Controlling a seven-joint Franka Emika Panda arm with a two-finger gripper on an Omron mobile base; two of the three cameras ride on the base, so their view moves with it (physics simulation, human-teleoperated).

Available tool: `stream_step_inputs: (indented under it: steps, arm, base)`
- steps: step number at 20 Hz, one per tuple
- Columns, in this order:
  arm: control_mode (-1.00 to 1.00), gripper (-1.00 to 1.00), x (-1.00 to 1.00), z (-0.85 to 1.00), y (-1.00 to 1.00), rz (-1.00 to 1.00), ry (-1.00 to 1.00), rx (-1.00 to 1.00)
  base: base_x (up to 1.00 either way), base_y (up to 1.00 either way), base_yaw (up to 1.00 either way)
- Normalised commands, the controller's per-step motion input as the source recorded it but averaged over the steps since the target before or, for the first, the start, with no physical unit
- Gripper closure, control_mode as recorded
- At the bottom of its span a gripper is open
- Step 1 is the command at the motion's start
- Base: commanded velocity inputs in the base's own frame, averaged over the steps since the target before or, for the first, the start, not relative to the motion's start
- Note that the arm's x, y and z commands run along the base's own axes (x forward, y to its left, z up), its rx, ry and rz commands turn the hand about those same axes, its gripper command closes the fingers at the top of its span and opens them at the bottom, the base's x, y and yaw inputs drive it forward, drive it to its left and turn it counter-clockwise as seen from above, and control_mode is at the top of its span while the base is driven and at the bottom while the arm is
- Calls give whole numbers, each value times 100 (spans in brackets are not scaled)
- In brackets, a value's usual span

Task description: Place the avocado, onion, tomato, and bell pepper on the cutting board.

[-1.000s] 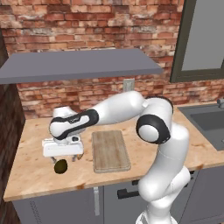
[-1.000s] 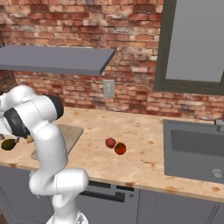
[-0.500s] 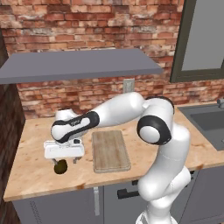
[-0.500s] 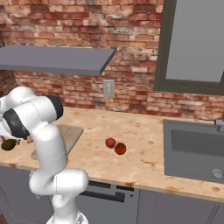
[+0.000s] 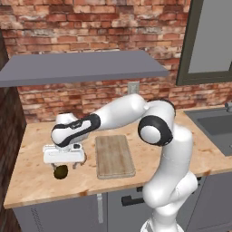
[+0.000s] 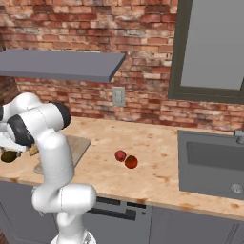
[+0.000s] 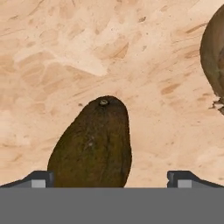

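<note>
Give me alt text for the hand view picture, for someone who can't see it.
A dark olive avocado lies on a pale wooden counter, between the two dark fingertips of the open gripper at the bottom edge. A tan onion is cut off by the right edge.

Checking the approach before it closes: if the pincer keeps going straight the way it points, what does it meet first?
The avocado, probably: it lies on the counter between the open fingertips, slightly left of centre. Depth is unclear.
</note>
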Motion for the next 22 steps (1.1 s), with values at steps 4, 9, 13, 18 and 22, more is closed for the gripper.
stream_step_inputs:
  steps: [4,9,13,18,22]
  arm:
    - [-100,-100,0,-61,13,-1,10,-1]
    - [-100,100,0,-60,7,-2,9,-2]
    - [-100,100,-15,2,-12,-4,0,-1]
    - [-100,100,-44,49,-26,-1,-5,0]
    - [-100,100,-48,82,-48,0,-11,0]
  base:
    - [0,0,0]
    - [0,0,0]
    - [0,0,0]
    - [0,0,0]
    - [0,0,0]
